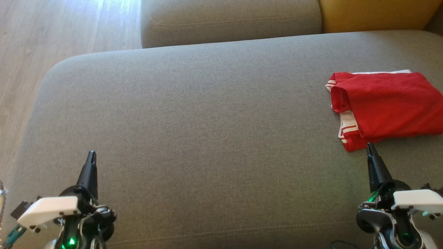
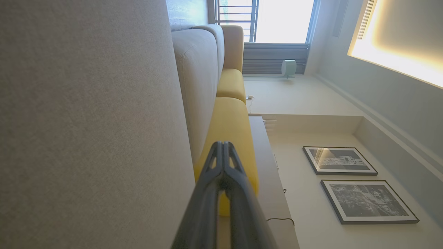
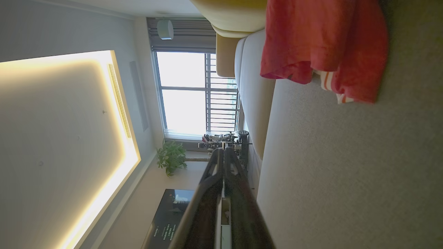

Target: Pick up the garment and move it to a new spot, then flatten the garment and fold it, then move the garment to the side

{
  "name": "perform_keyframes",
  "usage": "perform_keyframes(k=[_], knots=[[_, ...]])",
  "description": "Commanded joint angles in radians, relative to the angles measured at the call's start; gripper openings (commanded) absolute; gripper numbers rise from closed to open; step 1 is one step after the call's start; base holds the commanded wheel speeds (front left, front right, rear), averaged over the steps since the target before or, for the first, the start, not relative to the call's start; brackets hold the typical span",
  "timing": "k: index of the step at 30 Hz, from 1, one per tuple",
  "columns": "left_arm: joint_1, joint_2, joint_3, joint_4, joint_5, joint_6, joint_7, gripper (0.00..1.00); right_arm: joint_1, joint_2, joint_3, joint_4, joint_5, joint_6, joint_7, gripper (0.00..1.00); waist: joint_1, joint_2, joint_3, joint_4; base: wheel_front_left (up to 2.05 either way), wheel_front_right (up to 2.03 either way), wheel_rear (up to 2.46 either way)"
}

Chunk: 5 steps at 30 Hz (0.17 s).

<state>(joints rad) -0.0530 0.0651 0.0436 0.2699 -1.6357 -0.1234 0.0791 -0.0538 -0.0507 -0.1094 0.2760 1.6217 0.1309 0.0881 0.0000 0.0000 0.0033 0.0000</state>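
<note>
Now: folded red garment lies at right of sofa seat, long axis L–R, just ahead of right tool; left tool well apart; both clenched, empty.

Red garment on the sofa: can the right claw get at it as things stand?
Probably yes. The right claw, shut, sits just short of the garment, with bare cushion between.

Grey sofa, yellow cushion, wooden floor
</note>
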Motion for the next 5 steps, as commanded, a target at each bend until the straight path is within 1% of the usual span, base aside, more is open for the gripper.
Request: perform_keyframes(k=[1, 5], knots=[[-0.052, 0.010, 0.036, -0.026, -0.001, -0.007, 0.007, 0.00, -0.052, -0.015, 0.017, -0.032, 0.004, 0.000, 0.008, 0.00, 0.0000, 0.0000, 0.000, 0.000, 0.00, 0.00, 0.00], [-0.052, 0.009, 0.038, -0.026, 0.000, -0.007, 0.008, 0.00, -0.052, -0.014, 0.016, -0.032, 0.004, 0.000, 0.009, 0.00, 0.0000, 0.0000, 0.000, 0.000, 0.00, 0.00, 0.00]])
